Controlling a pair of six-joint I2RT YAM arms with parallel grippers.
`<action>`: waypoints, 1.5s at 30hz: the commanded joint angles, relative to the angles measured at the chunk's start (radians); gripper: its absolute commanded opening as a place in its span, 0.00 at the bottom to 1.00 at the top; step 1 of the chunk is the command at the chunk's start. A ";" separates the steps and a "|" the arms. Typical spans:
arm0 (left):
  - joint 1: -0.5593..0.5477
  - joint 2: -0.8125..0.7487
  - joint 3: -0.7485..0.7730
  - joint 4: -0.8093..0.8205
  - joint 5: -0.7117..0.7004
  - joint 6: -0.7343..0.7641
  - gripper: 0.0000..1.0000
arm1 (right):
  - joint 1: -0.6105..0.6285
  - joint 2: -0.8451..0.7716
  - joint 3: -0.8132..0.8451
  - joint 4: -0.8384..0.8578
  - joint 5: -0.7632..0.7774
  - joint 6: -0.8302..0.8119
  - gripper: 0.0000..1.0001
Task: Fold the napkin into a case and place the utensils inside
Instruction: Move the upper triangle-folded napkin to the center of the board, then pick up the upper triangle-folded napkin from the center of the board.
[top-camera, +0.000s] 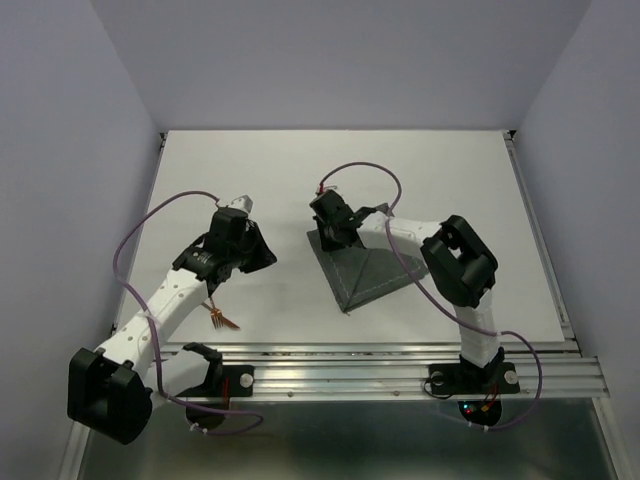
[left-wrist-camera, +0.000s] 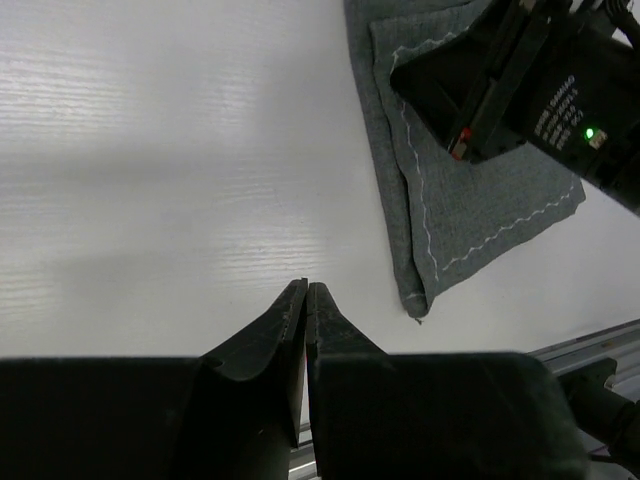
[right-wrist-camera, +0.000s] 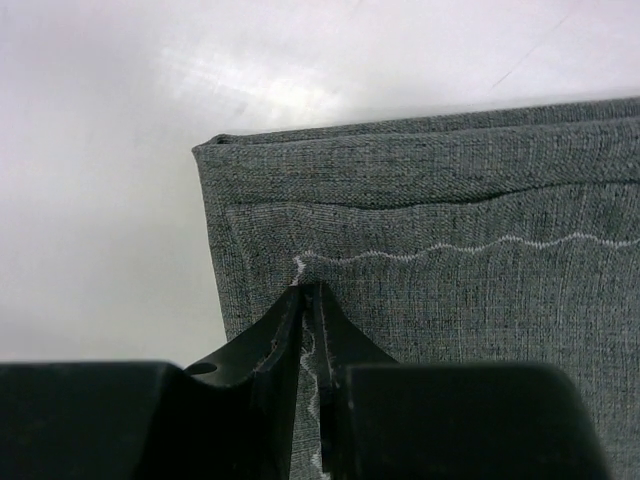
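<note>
Near the middle of the overhead frame, on the white table (top-camera: 450, 180), we saw the grey-green cloth napkin (top-camera: 372, 268) lying partly folded into a flat wedge, its point aimed at the lower edge of the frame. Our right gripper (top-camera: 335, 228) sat on the wedge's upper left corner. In the right wrist view its fingers were shut narrow on the stitched hem, the white thread running flat beneath them, so we judged that it held none of the cloth. From that corner the rest of the napkin spread toward the lower right of the overhead frame, and we reckoned any further fold would have to carry the corner that way.

Our left gripper (top-camera: 256, 252) hung over bare table just left of the napkin, apart from it. In the left wrist view its fingers stood almost together, only a sliver between them, with nothing in them. The thin copper-brown metal utensils (top-camera: 222, 320) lay at the lower left of the overhead frame, partly under the left forearm and well apart from the napkin. We could not tell their long axis for sure. The left arm was plainly nearer to them, so we expected the pickup to fall to it.
</note>
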 joint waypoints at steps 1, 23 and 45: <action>0.006 0.028 -0.037 0.075 0.043 -0.035 0.16 | 0.049 -0.090 -0.076 -0.020 -0.040 -0.034 0.15; 0.005 0.169 -0.102 0.241 0.112 -0.137 0.36 | 0.227 -0.486 -0.454 -0.072 0.085 -0.071 0.54; 0.005 0.222 -0.076 0.258 0.123 -0.140 0.36 | 0.319 -0.386 -0.460 -0.063 0.129 -0.054 0.50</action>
